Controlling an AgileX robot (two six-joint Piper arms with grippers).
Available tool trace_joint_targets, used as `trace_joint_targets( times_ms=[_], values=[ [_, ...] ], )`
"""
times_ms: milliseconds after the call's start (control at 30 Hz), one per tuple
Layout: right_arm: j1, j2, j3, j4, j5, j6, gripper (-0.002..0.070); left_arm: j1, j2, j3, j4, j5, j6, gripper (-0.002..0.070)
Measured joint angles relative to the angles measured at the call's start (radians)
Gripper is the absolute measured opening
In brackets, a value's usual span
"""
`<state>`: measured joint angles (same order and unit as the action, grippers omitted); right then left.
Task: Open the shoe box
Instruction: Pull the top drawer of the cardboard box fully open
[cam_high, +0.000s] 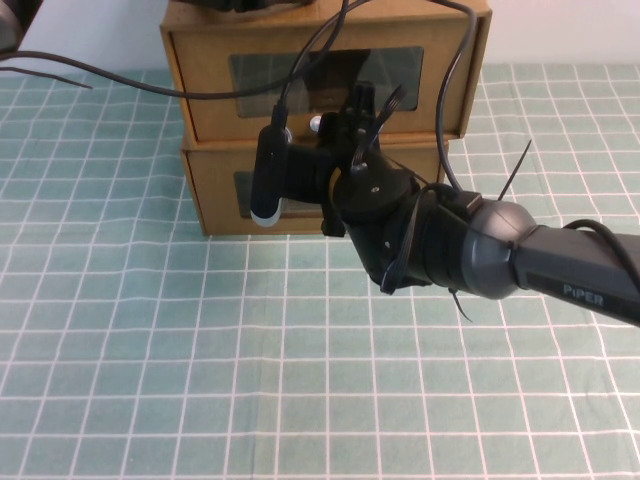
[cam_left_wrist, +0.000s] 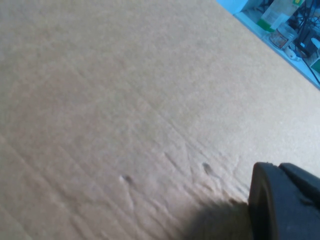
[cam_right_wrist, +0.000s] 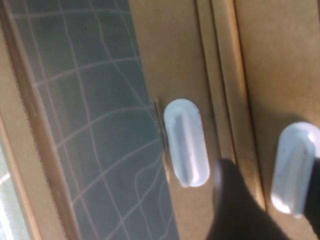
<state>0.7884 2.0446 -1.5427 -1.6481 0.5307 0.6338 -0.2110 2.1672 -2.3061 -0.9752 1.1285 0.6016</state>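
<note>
Right wrist view: the right gripper (cam_right_wrist: 240, 155) is close against two cardboard fronts. Its jaws are parted and its two white pads (cam_right_wrist: 186, 142) stand well apart with nothing clasped between them.
Pads: one is just beside the edge of a window (cam_right_wrist: 100, 125). The other is across a seam (cam_right_wrist: 220, 75) of cardboard strips. Whether either pad touches the cardboard cannot be told.
Window: its film mirrors the green checks of the cloth, which no other view shows.
High view: two boxes show, the upper box (cam_high: 200, 90) stacked on the lower box (cam_high: 215, 195), both with windowed fronts facing the robot.
Right gripper, place: at the join of the two boxes, one pad before each.
Right arm (cam_high: 560, 265): reaches in from the table's right edge, with black cables (cam_high: 455, 90) looping over the boxes.
Boxes, place: at the middle of the table's far edge, on the checked cloth (cam_high: 150, 350). Both fronts look flush and closed.
Left wrist view: a plain cardboard face (cam_left_wrist: 125, 100) with small dents fills the picture, and a dark part of the left gripper (cam_left_wrist: 285, 200) is just over it.
Left gripper, state: cannot be told.
</note>
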Motion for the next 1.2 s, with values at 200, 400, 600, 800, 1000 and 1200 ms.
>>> trace_joint_targets(
  times_ms=[200,400,600,800,1000,1200],
  values=[
    [-0.008,0.0,-0.001,0.0,-0.008,0.0,0.0258,0.0,0.0,0.0,0.0,0.0,0.001,-0.0006],
    [-0.008,0.0,-0.002,0.0,-0.008,0.0,0.0251,0.0,0.0,0.0,0.0,0.0,0.001,-0.0006],
    [-0.011,0.0,-0.006,0.0,-0.01,0.013,0.0204,0.0,0.0,0.0,0.0,0.0,0.001,-0.0006],
    [-0.021,-0.004,-0.01,-0.007,-0.022,0.015,0.0018,0.0,0.0,0.0,0.0,0.002,0.002,-0.0005],
    [-0.021,-0.005,-0.01,-0.011,-0.022,0.016,0.001,0.0,0.002,0.0,0.0,0.002,0.002,-0.0005],
    [-0.017,-0.023,0.014,-0.014,-0.02,0.016,0.0008,0.0,0.002,0.0,0.0,0.002,-0.002,-0.0006]
  ],
)
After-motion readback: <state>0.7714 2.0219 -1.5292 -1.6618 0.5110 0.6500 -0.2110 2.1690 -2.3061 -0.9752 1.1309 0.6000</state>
